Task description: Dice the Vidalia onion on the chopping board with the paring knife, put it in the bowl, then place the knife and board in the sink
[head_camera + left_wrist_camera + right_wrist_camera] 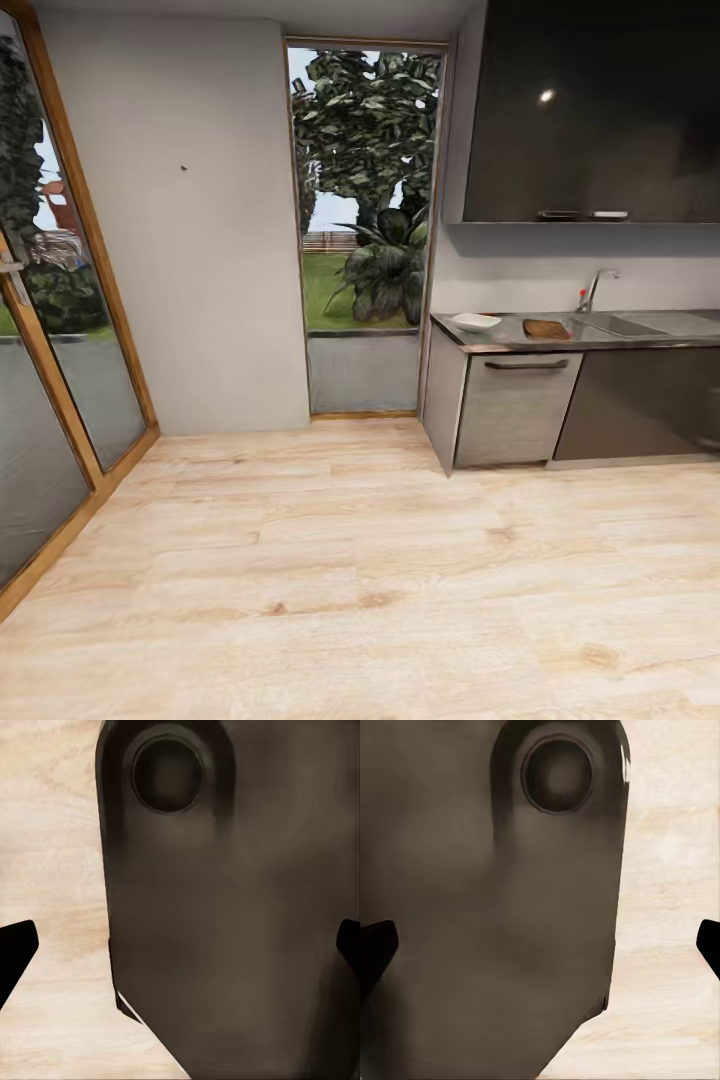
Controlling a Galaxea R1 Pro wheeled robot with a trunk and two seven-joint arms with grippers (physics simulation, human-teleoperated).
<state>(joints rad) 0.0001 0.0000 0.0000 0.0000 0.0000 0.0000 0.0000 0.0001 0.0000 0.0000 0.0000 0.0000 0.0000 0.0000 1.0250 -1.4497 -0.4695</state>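
Far off at the right of the head view runs the grey steel countertop (500,344). On it sit the white bowl (476,322) and, just right of it, the brown chopping board (546,328). The sink (615,325) with its chrome tap (596,288) lies further right. The Vidalia onion and the paring knife are too small or hidden to make out. My left gripper (180,949) and right gripper (540,945) each show two dark fingertips wide apart at the picture edges, open and empty, over a dark part of the robot's body and the wooden floor.
Light wooden floor (350,580) stretches between me and the grey cabinet fronts (515,408). A tall window (362,220) onto a garden stands ahead, glass doors (50,330) at the left, and a dark wall cabinet (590,110) hangs above the counter.
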